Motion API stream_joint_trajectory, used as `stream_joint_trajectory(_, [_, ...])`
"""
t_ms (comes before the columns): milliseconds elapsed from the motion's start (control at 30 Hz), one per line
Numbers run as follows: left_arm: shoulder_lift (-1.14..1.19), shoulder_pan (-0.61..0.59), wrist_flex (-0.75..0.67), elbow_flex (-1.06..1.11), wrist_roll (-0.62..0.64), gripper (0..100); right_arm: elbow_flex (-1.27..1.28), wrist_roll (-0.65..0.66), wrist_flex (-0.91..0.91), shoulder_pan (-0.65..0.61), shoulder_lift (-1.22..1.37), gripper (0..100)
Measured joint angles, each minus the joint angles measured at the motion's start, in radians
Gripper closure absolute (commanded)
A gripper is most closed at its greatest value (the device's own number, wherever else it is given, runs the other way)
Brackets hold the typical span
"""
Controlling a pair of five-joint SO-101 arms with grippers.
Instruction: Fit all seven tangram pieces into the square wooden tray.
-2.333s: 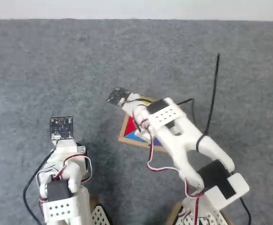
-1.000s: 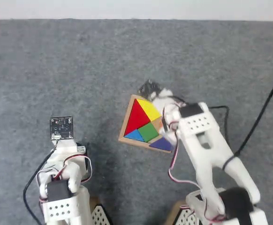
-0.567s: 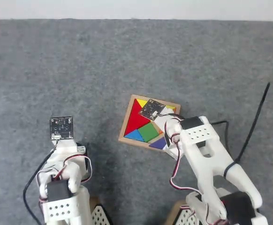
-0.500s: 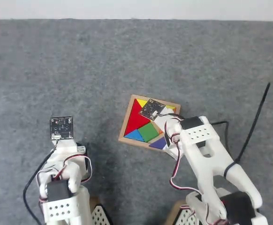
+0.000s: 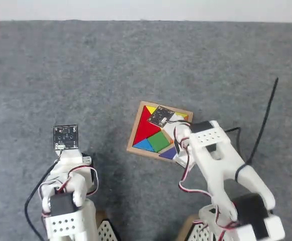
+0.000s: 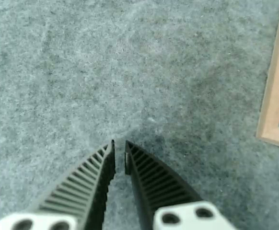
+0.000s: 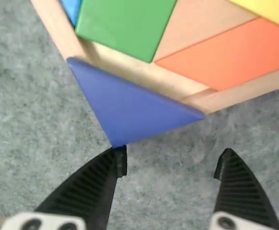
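Blue wooden triangle [image 7: 130,112], judged light and stiff, lies across the 5 o'clock rim of the square wooden tray [image 7: 65,34]; an edge-to-edge pinch is favoured, right hand [image 7: 173,160] spread wide

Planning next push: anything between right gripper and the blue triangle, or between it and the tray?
Nothing visible between the open right gripper and the blue triangle; one fingertip is at its corner. The triangle lies across the tray rim, its only barrier to the bare-looking gap beside the green square.
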Motion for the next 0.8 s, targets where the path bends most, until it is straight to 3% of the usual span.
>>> stream_joint_trajectory(533, [0.000,0.000,0.000,0.000,0.000,96,-0.138,-0.006,0.063,0.000,0.021,70.2])
stream_joint_trajectory(800, [0.000,0.000,0.000,0.000,0.000,96,-0.055,-0.164,0.084,0.014,-0.249,72.4])
